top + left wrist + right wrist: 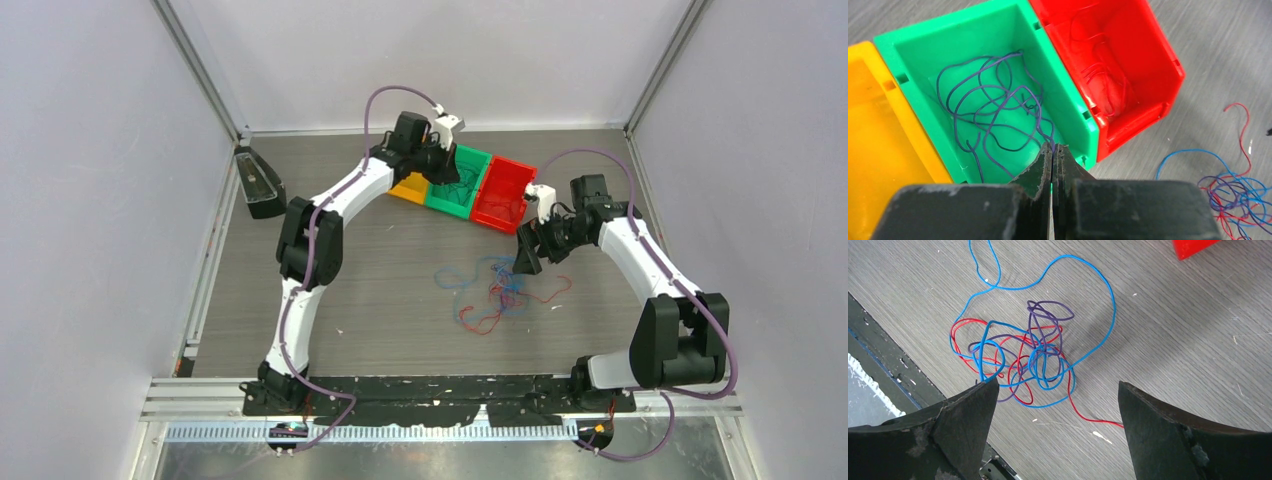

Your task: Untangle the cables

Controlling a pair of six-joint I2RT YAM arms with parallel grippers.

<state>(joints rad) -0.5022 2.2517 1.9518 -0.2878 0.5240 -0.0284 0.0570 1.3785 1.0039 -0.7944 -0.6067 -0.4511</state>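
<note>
The thin tangled cables (1043, 360) are showing blue, red and purple against the grey wood-grained tabletop (1188, 340). The purple wire strands (993, 107) are contrasting with the green plastic bin (1068, 90); the red plastic bin (1158, 50) and the yellow plastic bin (868, 125) are showing plain colour.

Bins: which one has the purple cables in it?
The green bin, the middle one between the yellow bin and the red bin; purple cables lie in it. The red one holds red cables.
</note>
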